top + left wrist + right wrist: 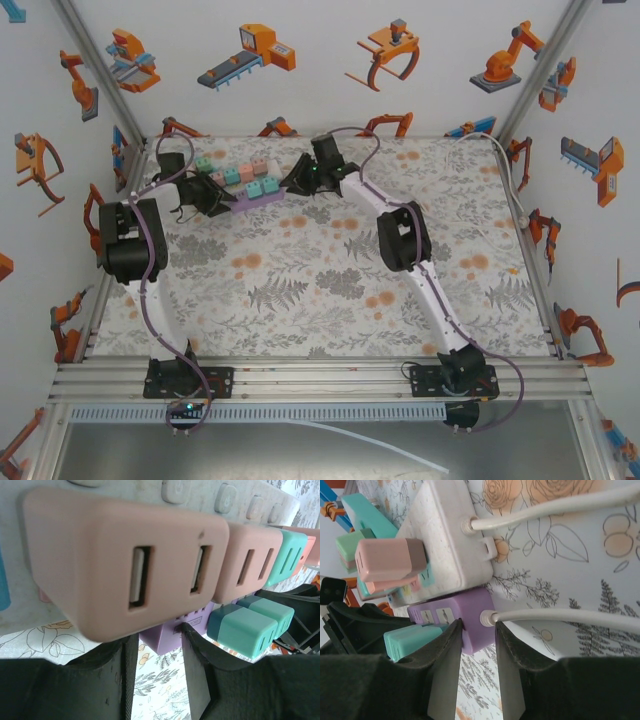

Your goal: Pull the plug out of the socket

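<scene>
My right pincer [478,625] sits at the cable end of the purple strip [465,610]. One finger is against the strip's corner and the other is beside the grommet where its cord [560,617] leaves. I read that as a pinch on the strip body, there to move the strip together with my left pincer. The hold is at the end, so it blocks none of the plugs.

The white strip [450,535] lies just beside the purple one on the counter [580,570]. It carries its own row of plugs, including a pink plug [130,565] that sits very close to my left wrist camera.

The task's likely plug is one of the teal plugs [245,630] seated in the purple strip, given which strip is held. I cannot say for certain which one is meant.

My left pincer [159,630] is at the strip's opposite end with its fingers closed on the strip body and no plug between them. Its tips are low on the purple body, short of the teal plugs.

The pull is not yet begun. I judge the left pincer needs to keep hold of the strip's end and move the strip together with the right one. An angled move could drag both strips, since they lie so close together.
</scene>
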`<action>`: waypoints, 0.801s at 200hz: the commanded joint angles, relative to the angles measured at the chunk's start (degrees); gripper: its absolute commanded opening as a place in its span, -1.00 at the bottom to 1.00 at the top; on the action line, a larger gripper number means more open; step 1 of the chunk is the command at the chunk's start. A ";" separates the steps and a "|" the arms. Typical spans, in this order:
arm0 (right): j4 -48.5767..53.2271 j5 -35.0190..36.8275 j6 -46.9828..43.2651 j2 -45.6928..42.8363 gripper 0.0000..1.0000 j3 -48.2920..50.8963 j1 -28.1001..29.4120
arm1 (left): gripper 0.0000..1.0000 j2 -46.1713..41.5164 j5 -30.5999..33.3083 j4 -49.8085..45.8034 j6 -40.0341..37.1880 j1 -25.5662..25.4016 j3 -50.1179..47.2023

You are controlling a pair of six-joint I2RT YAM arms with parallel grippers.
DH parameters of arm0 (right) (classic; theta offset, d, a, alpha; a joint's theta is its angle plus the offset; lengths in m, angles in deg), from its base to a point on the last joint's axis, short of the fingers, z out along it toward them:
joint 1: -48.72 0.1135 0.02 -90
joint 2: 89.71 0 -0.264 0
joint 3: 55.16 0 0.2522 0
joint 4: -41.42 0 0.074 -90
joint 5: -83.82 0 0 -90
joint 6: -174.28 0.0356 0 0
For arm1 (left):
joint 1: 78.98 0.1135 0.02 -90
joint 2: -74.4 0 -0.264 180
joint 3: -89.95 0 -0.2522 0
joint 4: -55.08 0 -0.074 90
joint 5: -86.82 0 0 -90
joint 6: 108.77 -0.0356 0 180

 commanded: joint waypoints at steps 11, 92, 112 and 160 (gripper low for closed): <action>5.80 -1.36 -1.89 -2.66 -0.36 4.59 1.60 | -0.21 1.01 -5.68 -2.90 -4.22 -2.96 -0.70; 8.34 2.58 -15.10 -26.59 -0.49 37.47 0.34 | -0.20 -5.47 -8.56 -5.72 -7.66 -11.30 -8.21; 8.59 2.76 -18.25 -33.49 -0.48 47.87 -0.40 | -0.21 -7.76 -9.28 -6.52 -8.05 -13.71 -11.56; 12.48 2.02 -26.76 -44.10 -0.45 61.84 -0.55 | -0.19 -13.90 -11.28 -11.90 -12.00 -21.56 -18.90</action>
